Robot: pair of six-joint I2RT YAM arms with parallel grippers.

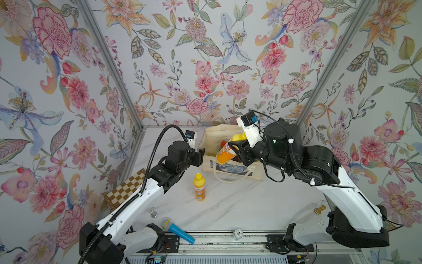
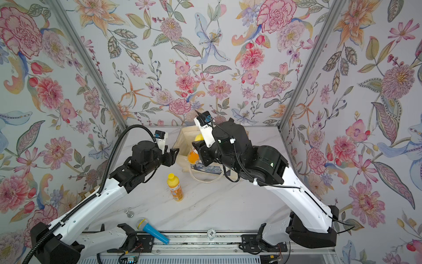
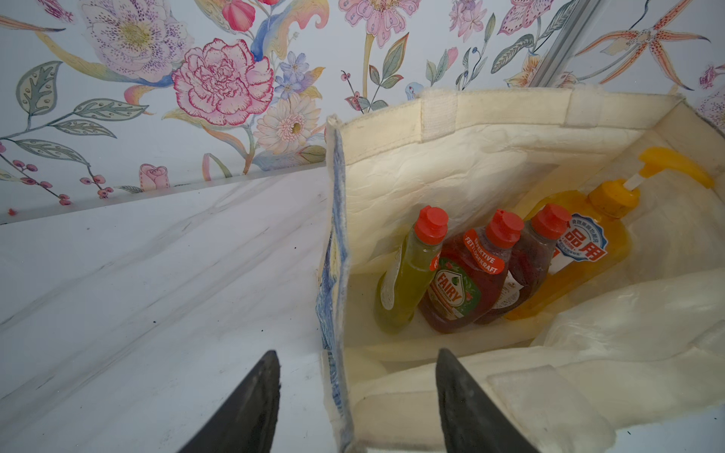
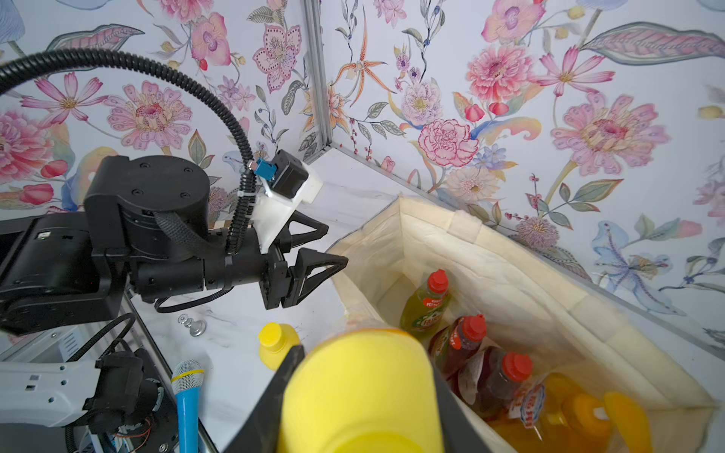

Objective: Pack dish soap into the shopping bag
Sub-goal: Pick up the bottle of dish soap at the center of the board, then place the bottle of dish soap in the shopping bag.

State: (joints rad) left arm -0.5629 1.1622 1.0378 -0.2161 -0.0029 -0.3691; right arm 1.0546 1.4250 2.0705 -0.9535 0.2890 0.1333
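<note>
Right claw (image 1: 235, 146) grips a fifth bottle (image 1: 225, 155) over the bag (image 1: 212, 133), left claw (image 1: 200, 156) open; four bottles (image 3: 463, 274) packed, last bottle (image 1: 199, 187) outside.

Both arms are made of white link shells and black joint housings. A black corrugated hose (image 1: 149, 160) is routed along the left arm (image 1: 148, 196); thin black cables (image 1: 333, 186) are fastened with white ties (image 1: 311, 181) on the right arm (image 1: 349, 201). Black triangular truss-like fingers (image 4: 319, 255) are fitted to the left tool (image 4: 337, 243).
</note>
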